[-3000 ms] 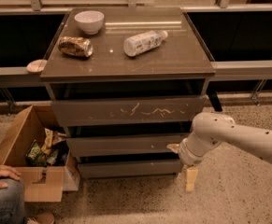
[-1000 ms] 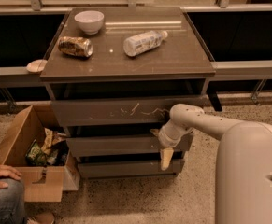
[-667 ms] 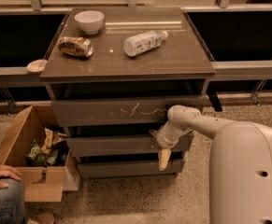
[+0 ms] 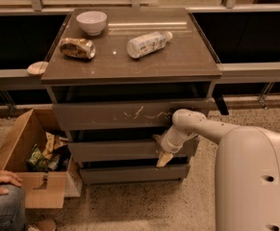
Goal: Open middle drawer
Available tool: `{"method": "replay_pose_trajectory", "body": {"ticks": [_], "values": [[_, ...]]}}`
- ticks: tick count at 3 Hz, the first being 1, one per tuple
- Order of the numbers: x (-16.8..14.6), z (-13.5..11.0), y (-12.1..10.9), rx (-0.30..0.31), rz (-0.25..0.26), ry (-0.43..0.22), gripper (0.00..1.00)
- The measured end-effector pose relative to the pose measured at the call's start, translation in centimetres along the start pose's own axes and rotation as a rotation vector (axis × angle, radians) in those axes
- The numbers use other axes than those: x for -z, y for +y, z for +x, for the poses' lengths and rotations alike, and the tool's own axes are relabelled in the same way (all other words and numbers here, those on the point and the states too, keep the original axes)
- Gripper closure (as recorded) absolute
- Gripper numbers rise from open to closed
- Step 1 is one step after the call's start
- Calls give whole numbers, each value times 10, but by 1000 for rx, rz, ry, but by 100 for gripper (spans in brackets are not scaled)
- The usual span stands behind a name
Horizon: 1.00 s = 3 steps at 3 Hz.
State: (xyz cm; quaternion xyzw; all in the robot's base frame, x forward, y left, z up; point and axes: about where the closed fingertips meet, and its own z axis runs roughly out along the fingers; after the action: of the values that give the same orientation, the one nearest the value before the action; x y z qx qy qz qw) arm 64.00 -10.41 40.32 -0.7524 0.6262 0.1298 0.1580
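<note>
The middle drawer (image 4: 115,149) is a wide, shallow grey-brown front in the small cabinet, below the taller drawer with white scratch marks (image 4: 125,114) and above a narrower plain drawer (image 4: 130,173). My gripper (image 4: 162,150) is at the right part of the middle drawer's front, with one tan finger (image 4: 164,160) pointing down over the gap beneath it. The white arm reaches in from the lower right.
On the cabinet top (image 4: 187,57) stand a white bowl (image 4: 92,22), a crushed can (image 4: 77,47) and a lying plastic bottle (image 4: 146,44). An open cardboard box (image 4: 29,162) with rubbish sits at the left. A person's hand (image 4: 0,181) rests at the lower left.
The arm has swung left, from off the cabinet's right side to the right part of the middle drawer's front. In the last second it barely moved. The drawers look unchanged.
</note>
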Motion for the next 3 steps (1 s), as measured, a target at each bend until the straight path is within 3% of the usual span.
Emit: {"method": "replay_pose_trajectory", "body": {"ticks": [2,3], "values": [[7,-5,-2,2,10,-10,88],[13,4,17,-22,30,-54,100]]}}
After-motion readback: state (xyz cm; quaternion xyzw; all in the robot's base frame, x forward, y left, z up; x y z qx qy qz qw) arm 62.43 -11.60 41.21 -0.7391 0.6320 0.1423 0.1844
